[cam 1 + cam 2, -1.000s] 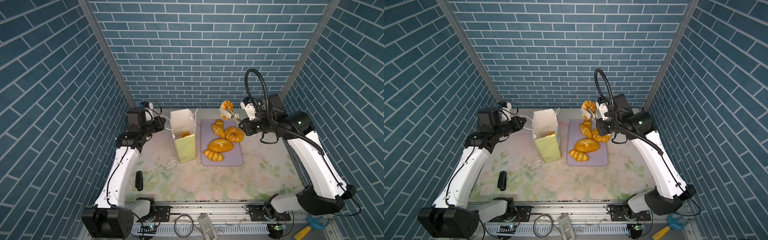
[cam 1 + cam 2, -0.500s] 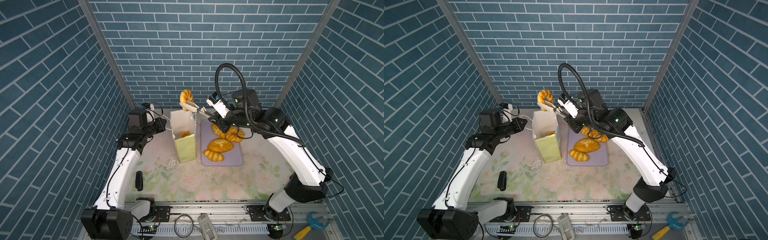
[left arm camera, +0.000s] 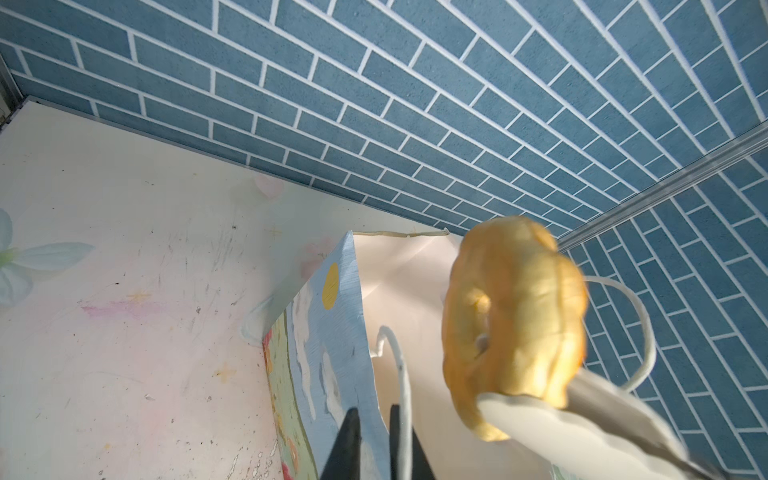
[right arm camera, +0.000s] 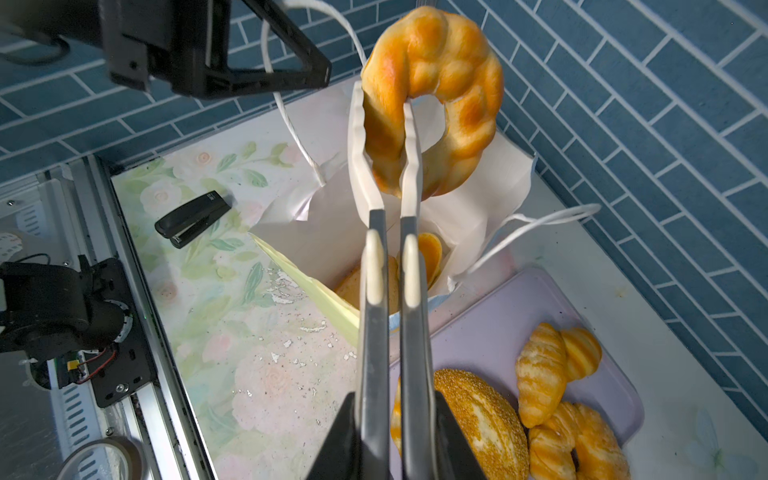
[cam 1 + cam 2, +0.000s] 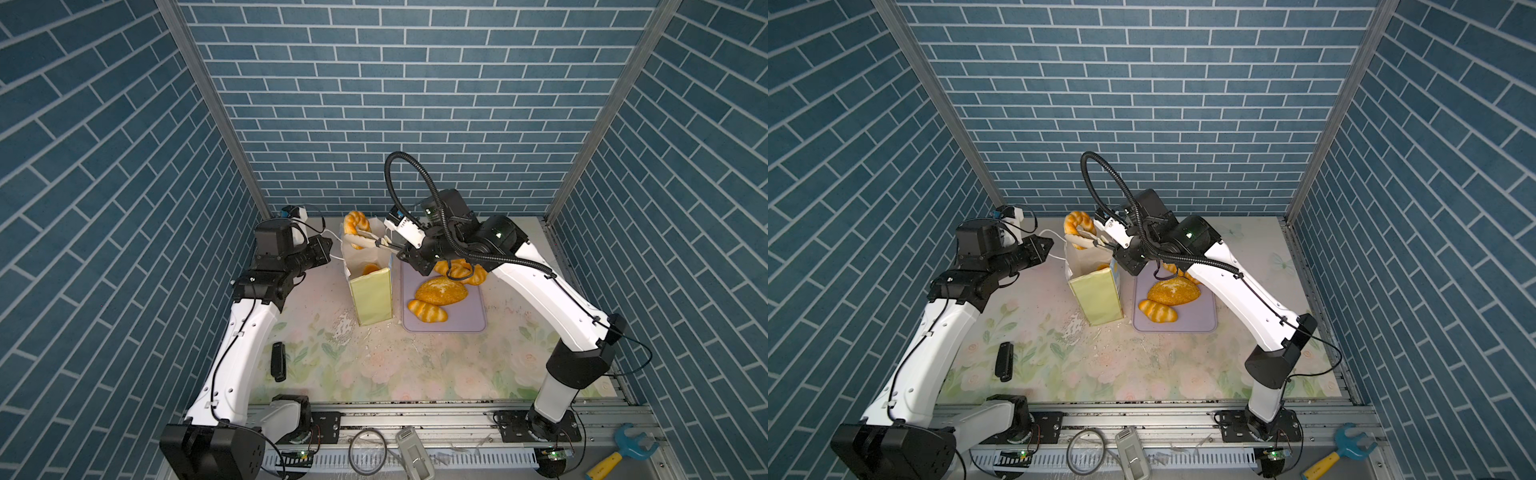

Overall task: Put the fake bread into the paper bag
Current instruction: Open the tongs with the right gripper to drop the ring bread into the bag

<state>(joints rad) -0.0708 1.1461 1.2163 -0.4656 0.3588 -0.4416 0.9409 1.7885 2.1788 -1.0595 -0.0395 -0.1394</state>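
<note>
The paper bag (image 5: 371, 295) (image 5: 1096, 299) stands open left of the tray, with fake bread (image 4: 430, 253) inside it. My right gripper (image 4: 392, 403) (image 5: 415, 257) is shut on grey tongs (image 4: 374, 270) (image 3: 540, 419). The tongs pinch a twisted ring (image 4: 436, 62) (image 5: 357, 222) (image 5: 1079, 222) (image 3: 515, 307) right over the bag's mouth. My left gripper (image 3: 374, 409) (image 5: 326, 249) (image 5: 1048, 245) is shut on the bag's white cord handle (image 4: 291, 124) at the bag's left side. A seeded loaf (image 5: 441, 291), a striped roll (image 5: 427, 311) and croissants (image 4: 540, 374) lie on the tray.
The lilac tray (image 5: 465, 320) (image 4: 478, 324) lies right of the bag, under my right arm. A black stapler (image 5: 277, 360) (image 4: 193, 218) lies on the floral mat near my left arm. Blue brick walls close in the back and both sides.
My right arm swung left from behind the tray, carrying the twisted ring in the tongs over to the bag's mouth. The left arm and the bag kept still.
</note>
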